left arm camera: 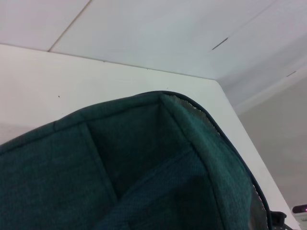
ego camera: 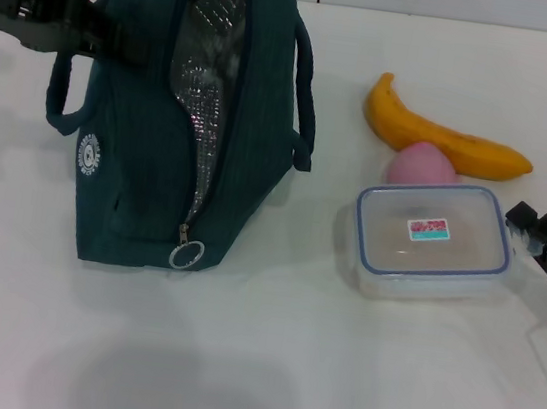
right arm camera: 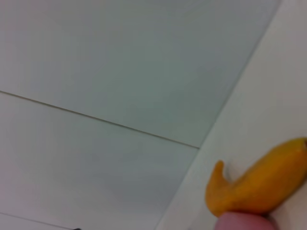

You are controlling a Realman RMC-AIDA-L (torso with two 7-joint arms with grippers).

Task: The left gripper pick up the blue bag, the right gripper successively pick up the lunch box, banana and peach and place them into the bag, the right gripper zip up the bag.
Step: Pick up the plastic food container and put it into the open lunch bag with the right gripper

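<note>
The blue bag (ego camera: pixel 140 147) stands upright on the white table, its zipper open and the foil lining showing. My left gripper (ego camera: pixel 99 35) comes in from the left and is shut on the bag's upper left edge; the left wrist view shows the bag's fabric (left arm camera: pixel 120 177) up close. The lunch box (ego camera: pixel 432 241) lies to the right of the bag, lid on. Behind it sits the peach (ego camera: pixel 422 167), and behind that the banana (ego camera: pixel 443 141). My right gripper (ego camera: pixel 531 238) is closing at the lunch box's right end. The right wrist view catches the banana (right arm camera: pixel 254 187) and the peach's top (right arm camera: pixel 240 223).
The zipper's metal ring pull (ego camera: pixel 187 252) hangs at the bag's lower front. One loop handle (ego camera: pixel 308 98) sticks out on the bag's right side toward the fruit. A tiled wall runs behind the table's far edge (ego camera: pixel 429 15).
</note>
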